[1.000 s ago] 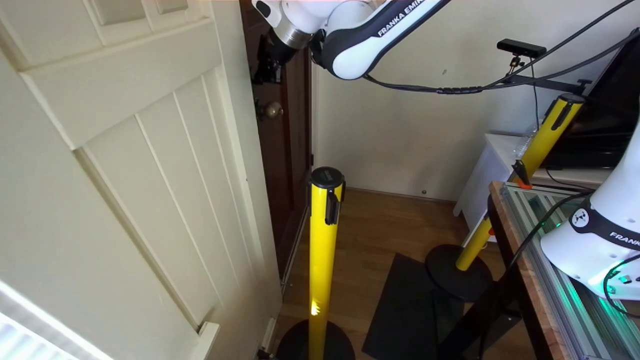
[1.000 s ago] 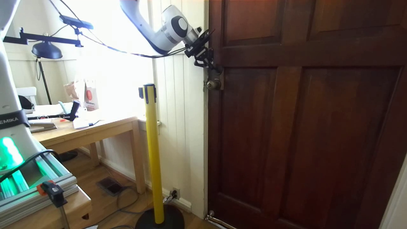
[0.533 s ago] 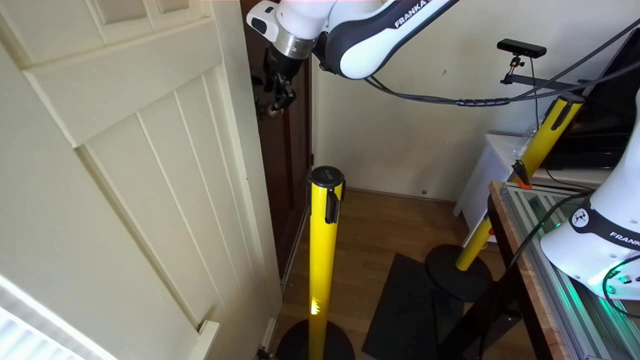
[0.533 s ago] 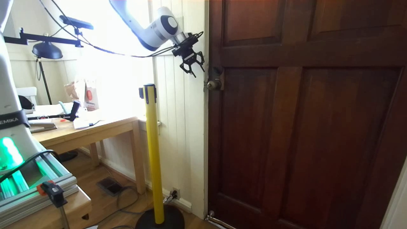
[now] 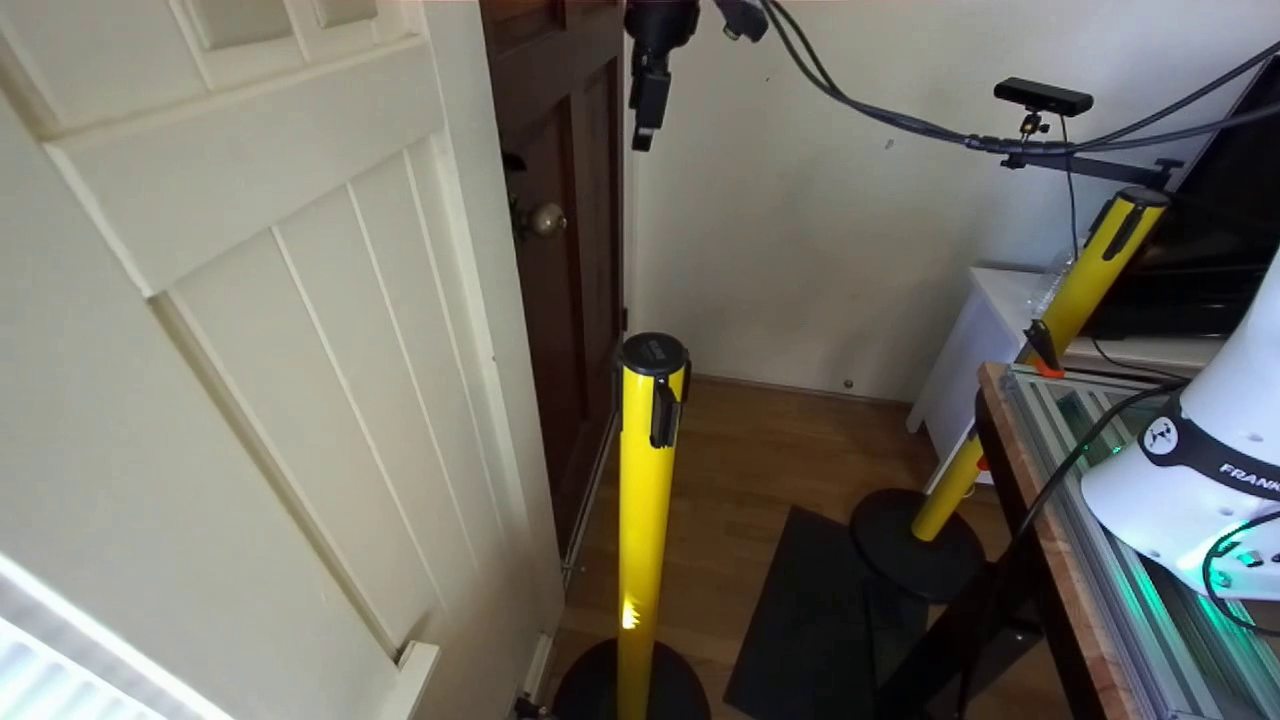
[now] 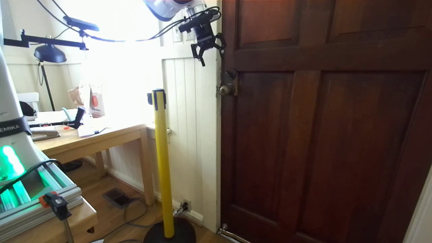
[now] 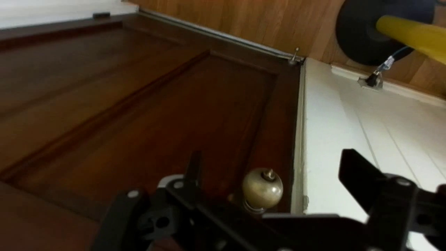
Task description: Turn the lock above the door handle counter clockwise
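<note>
the lock (image 6: 231, 74) sits above the handle (image 6: 227, 89) on the door (image 6: 307, 141).

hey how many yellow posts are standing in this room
2. One yellow post stands beside the cream wall; the second post is partly behind the robot's bench. More may be hidden.

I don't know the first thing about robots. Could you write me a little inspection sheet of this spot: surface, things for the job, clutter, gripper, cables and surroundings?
Surface: the job is on an upright brown door, not a tabletop.
Job's things: the lock, a small dark fitting, sits above the round knob; how far it is turned cannot be told.
Clutter: paper bags on a wooden table, away from the door.
Gripper: open, holding nothing, apart from the lock.
Cables: black cables trail through the air from the arm.
Surroundings: yellow posts stand on the floor; a cream panelled wall adjoins the door.
</note>
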{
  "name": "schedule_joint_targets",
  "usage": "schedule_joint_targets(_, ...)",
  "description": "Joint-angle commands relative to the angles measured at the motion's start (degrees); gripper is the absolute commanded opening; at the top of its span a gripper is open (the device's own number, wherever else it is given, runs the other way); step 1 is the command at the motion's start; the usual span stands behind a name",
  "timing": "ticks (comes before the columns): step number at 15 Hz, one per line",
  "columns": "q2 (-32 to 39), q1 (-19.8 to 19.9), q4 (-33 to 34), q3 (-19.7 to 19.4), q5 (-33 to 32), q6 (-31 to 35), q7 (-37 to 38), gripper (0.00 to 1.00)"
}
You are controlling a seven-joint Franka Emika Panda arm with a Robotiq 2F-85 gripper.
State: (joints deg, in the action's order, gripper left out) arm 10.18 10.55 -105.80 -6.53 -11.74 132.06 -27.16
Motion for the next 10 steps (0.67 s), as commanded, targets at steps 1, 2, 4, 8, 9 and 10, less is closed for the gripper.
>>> schedule_joint_targets(1, -3.87, 3.02, 2.75, -1.57, 7.7, -14.62, -3.7, 1.0)
schedule_joint_targets(2, -4.57, 3.72, 3.69, -2.26, 9.59, -18.81, -4.34, 1.0)
schedule_joint_targets(4, -5.53, 4.71, 5.57, -3.83, 12.52, -26.41, -3.37, 1.0)
schedule_joint_targets(8, -5.57, 4.73, 6.37, -5.34, 12.44, -29.01, -2.69, 1.0)
schedule_joint_targets(9, -5.55, 4.78, 6.38, -5.44, 12.43, -28.92, -2.69, 1.0)
schedule_joint_targets(10, -5.44, 4.68, 6.35, -5.38, 12.43, -28.9, -2.69, 1.0)
